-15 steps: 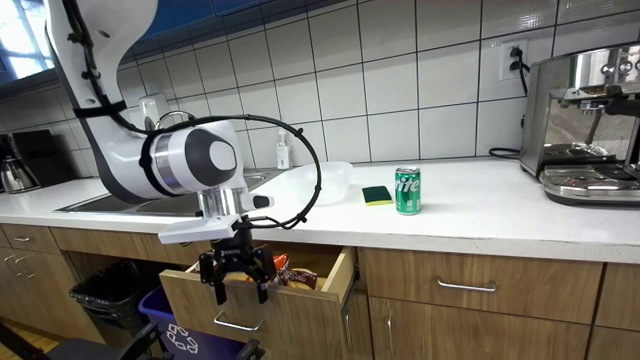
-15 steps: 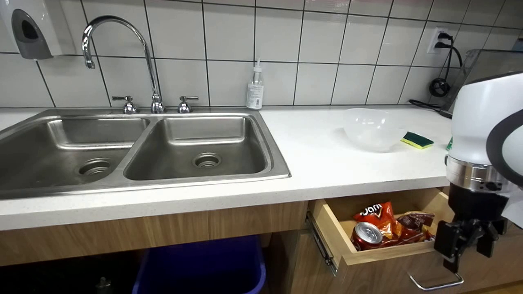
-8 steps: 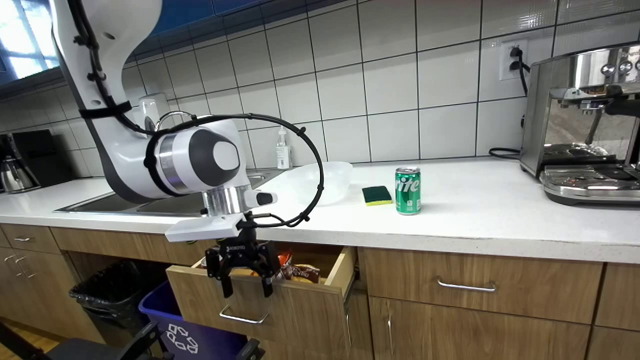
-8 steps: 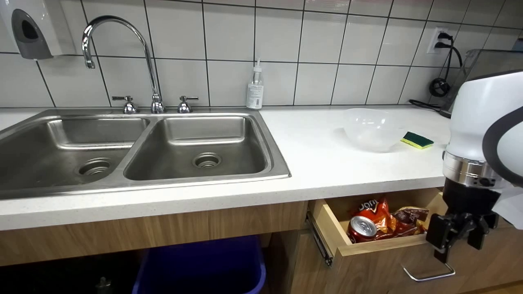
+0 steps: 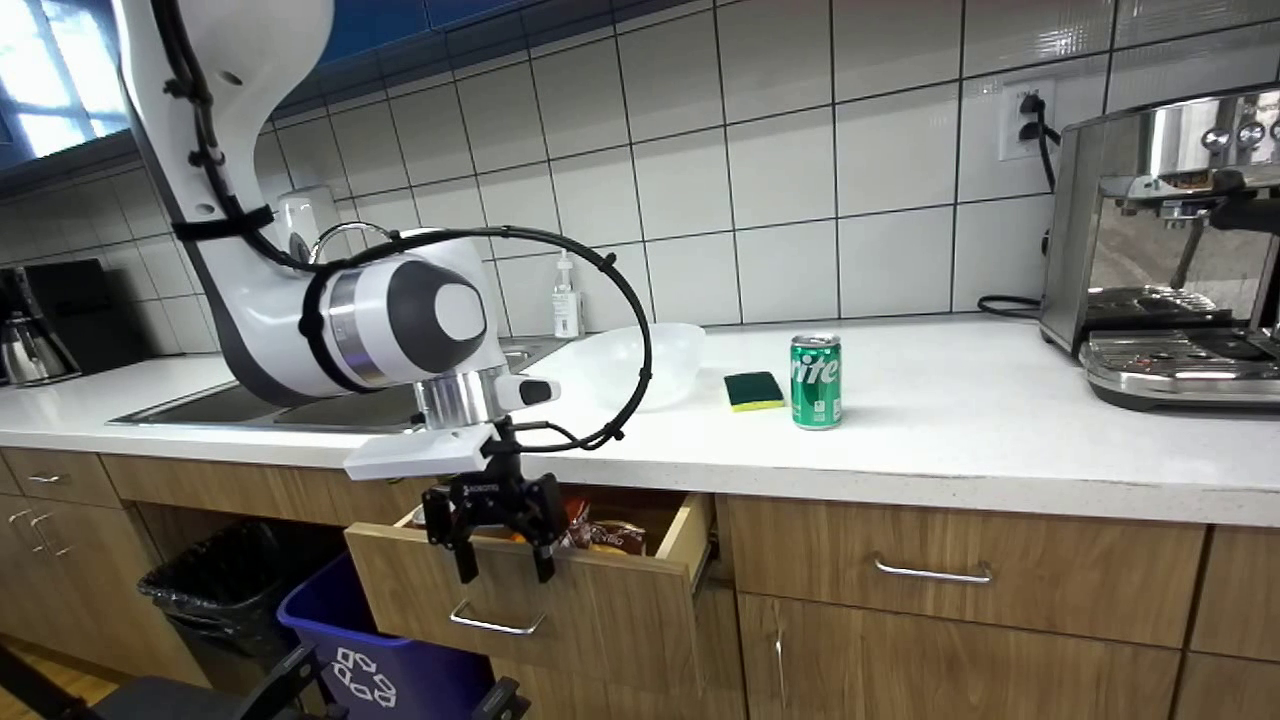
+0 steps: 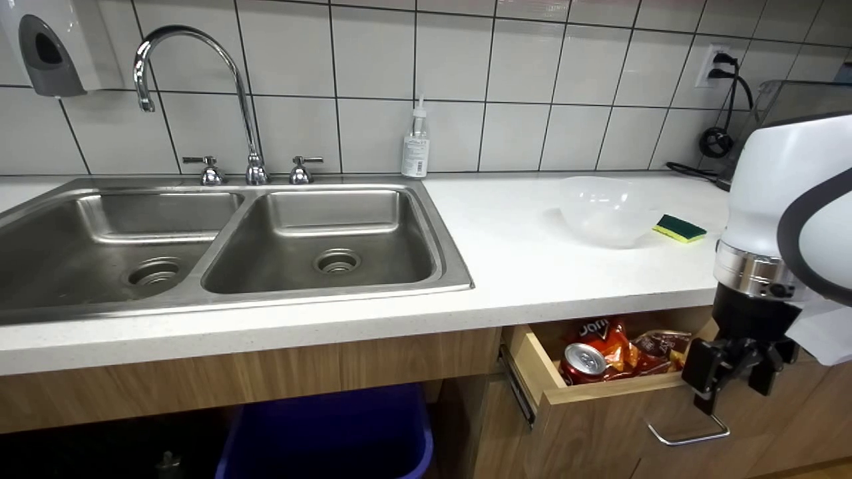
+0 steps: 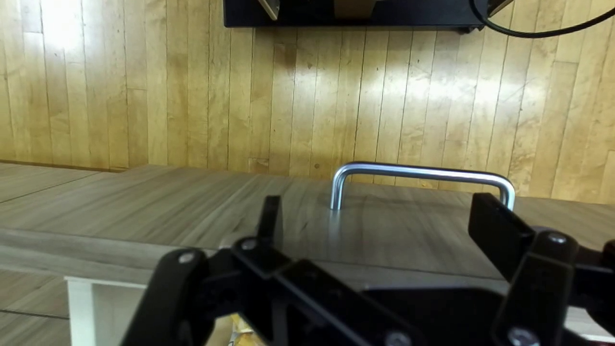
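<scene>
- Two fingers (image 7: 497,226) of the gripper (image 5: 507,577) stand wide apart and point down with nothing between them, so it is released and carries no load.
- Nearest to it is the drawer (image 5: 620,620), partway out under the counter (image 5: 930,430); the fingertips overlap its front in both exterior views, and whether they touch it cannot be told.
- Just below the fingertips sits the handle (image 7: 423,172), ungripped; in the wrist view most of its bar shows between the fingers.
- Along the drawer's side, beyond the gripper, a rail (image 6: 519,396) presumably bears the weight, which would be why the drawer hangs level without a grip.
- Beyond the fingers, inside the drawer, lie a red can (image 6: 583,362) and snack bags (image 6: 611,347); the sides probably keep them together. Whether the red can leans is hard to tell.
- Higher than the gripper and farther back, a bowl (image 6: 602,216), a sponge (image 5: 754,390) and a green can (image 5: 816,385) rest on the counter. The sponge lies flat and the green can stands upright, each on a flat face, likely for steadiness.
- Off to the gripper's side, a bottle (image 6: 416,153) stands by the rear corner of the sink (image 6: 452,266), seemingly placed to be handy for washing.
- Lower than the gripper is a blue bin (image 5: 430,670); farther off, a black bag (image 5: 240,570) hangs with its mouth spread, probably lining another bin.
</scene>
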